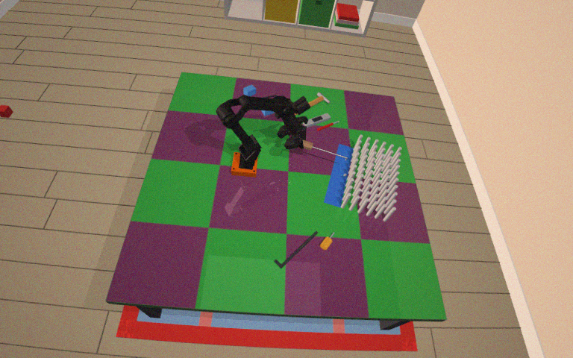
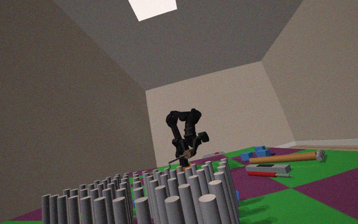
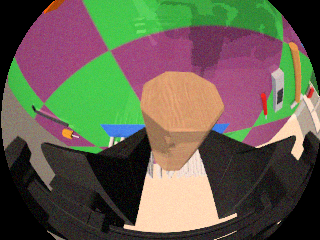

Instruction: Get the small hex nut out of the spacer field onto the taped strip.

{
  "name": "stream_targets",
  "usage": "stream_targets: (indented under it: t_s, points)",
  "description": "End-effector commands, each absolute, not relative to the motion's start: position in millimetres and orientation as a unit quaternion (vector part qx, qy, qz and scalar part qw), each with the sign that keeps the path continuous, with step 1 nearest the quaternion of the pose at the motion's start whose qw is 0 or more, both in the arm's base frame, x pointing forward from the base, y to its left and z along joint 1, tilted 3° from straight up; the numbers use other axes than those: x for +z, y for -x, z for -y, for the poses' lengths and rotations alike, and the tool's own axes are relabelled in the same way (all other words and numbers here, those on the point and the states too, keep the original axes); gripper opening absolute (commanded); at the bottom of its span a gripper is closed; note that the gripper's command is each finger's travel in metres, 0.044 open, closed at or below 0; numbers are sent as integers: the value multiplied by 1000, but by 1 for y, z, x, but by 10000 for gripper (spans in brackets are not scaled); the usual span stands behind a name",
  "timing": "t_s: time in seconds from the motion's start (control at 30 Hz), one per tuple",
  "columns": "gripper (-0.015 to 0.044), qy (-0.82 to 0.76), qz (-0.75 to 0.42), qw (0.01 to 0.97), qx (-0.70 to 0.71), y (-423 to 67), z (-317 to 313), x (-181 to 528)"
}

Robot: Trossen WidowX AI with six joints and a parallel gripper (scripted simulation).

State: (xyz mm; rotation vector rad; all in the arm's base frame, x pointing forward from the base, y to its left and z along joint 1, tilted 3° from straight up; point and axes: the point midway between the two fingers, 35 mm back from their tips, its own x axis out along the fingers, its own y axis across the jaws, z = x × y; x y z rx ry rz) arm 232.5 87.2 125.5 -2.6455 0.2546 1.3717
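Top, exterior and wrist views of my single arm at work over the checkered table (image 1: 160, 265). My gripper (image 1: 296, 142) is clamped on the wooden handle (image 1: 307, 145) of a hook tool (image 1: 327, 151), the jaws standing partway apart around that handle; in the wrist view the handle's faceted butt (image 3: 179, 116) fills the middle between the two dark fingers. The tool's thin metal rod runs from the handle toward the field of standing grey spacers (image 1: 371, 179), its tip lying over the upper end of the blue taped strip (image 1: 336, 186) that borders the field on the arm's side. In the exterior view the rod (image 2: 175, 159) is held raised above the spacer tops (image 2: 175, 194), with its bent end pointing downward. A small pale speck (image 1: 345, 174) on the strip beside the first spacer row may be the hex nut, but it is too small for me to tell. Behind the arm lie a hammer (image 2: 286, 157), a grey block (image 2: 268, 167), a red screwdriver (image 2: 266, 174) and blue cubes (image 2: 254, 153). An L-shaped black tool (image 1: 296, 250) and an orange-handled tool (image 1: 326, 242) lie near the table's front, well apart from the field.
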Motion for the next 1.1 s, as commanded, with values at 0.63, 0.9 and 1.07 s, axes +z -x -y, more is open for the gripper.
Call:
stream_targets:
  t_s: [0.63,0.9,1.07]
  points:
    - [0,848,-176,218,449,-244,-67,168]
    - [0,806,-243,323,432,-256,-54,171]
    - [0,777,-284,383,410,-264,-43,174]
